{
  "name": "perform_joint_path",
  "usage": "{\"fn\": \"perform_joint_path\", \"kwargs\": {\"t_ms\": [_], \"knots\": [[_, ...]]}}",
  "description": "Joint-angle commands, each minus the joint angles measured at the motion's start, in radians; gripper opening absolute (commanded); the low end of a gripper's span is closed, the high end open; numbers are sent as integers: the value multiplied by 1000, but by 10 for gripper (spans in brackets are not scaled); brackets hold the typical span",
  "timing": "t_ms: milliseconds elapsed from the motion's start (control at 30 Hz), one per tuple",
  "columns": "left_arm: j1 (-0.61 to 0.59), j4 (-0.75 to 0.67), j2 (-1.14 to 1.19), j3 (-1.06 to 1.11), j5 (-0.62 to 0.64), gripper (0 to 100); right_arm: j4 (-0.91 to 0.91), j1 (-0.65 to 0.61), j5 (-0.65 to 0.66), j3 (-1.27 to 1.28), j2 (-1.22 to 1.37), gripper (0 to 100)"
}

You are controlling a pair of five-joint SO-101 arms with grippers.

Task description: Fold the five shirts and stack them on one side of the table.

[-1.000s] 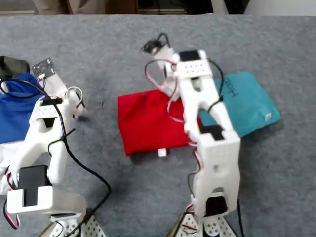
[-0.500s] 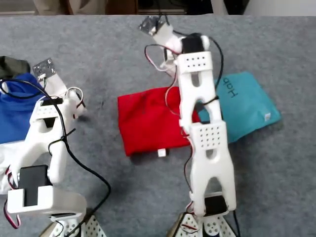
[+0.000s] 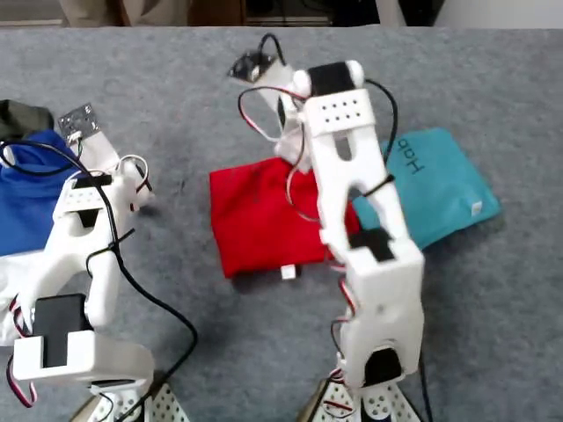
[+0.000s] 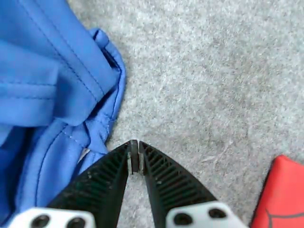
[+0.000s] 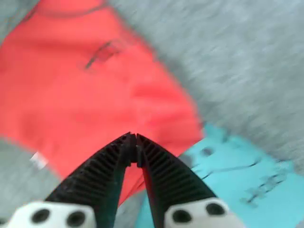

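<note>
While your right gripper (image 5: 133, 148) hangs closed and empty above the red shirt (image 3: 255, 224), your left gripper (image 4: 134, 159) rests closed at the blue shirt's (image 4: 42, 90) right edge.

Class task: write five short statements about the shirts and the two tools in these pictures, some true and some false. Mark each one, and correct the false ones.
1. The red shirt lies folded near the middle of the table. True.
2. The teal shirt lies on top of the blue shirt. False: the teal shirt and the blue shirt lie apart, with the red shirt between them.
3. The left tool is shut and holds nothing. True.
4. The right tool grips the red shirt. False: the right tool is shut on nothing, above the shirt.
5. The blue shirt is neatly folded. False: it lies rumpled.
</note>
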Motion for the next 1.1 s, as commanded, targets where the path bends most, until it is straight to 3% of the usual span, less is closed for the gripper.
{"fn": "perform_joint_path", "kwargs": {"t_ms": [0, 133, 433, 667, 833, 1067], "knots": [[3, -17, -22, -18, -9, 23, -121, -7, -12, 263, -140, 9], [3, -17, -22, -18, -9, 23, -284, 25, -12, 387, -127, 9], [3, -15, -22, -18, -9, 24, -652, 104, -6, 371, -61, 11], [3, -15, -22, -18, -9, 24, -724, 173, -6, 243, 96, 12], [3, -15, -22, -18, -9, 24, -554, 194, -6, 76, 119, 12], [35, 20, -36, -43, 0, 21, -18, 189, -6, -323, 120, 9]]}}
